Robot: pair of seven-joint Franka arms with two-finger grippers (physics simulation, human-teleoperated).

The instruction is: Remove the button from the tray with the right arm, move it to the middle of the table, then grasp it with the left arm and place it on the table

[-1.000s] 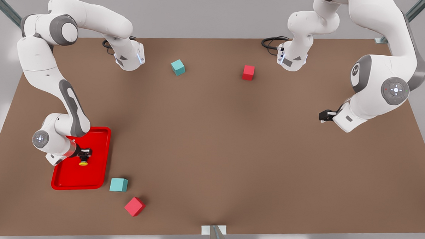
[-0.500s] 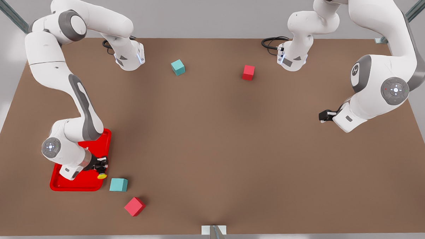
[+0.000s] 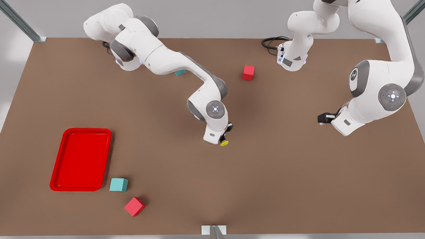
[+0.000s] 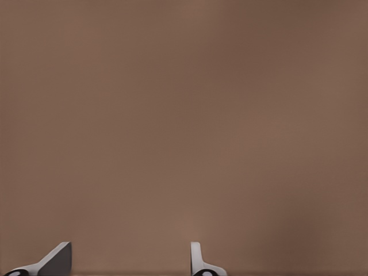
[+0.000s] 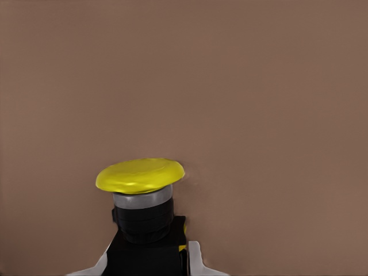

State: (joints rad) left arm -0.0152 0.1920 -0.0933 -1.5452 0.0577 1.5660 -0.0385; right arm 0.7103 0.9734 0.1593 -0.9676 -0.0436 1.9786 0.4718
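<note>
Near mid-table (image 3: pixel 267 178), right gripper (image 3: pixel 226 135) grips the button (image 3: pixel 224 143), clear of the tray (image 3: pixel 80 159). Removal and carry judged done. Left gripper (image 3: pixel 322 118) waits spread apart; handover and placing remain.

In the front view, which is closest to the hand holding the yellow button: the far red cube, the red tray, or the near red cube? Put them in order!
Measured from the right gripper in the front view:
1. The far red cube, toward the back of the table.
2. The near red cube, by the front edge, on the view's left.
3. The red tray, farthest, far on the view's left.
</note>
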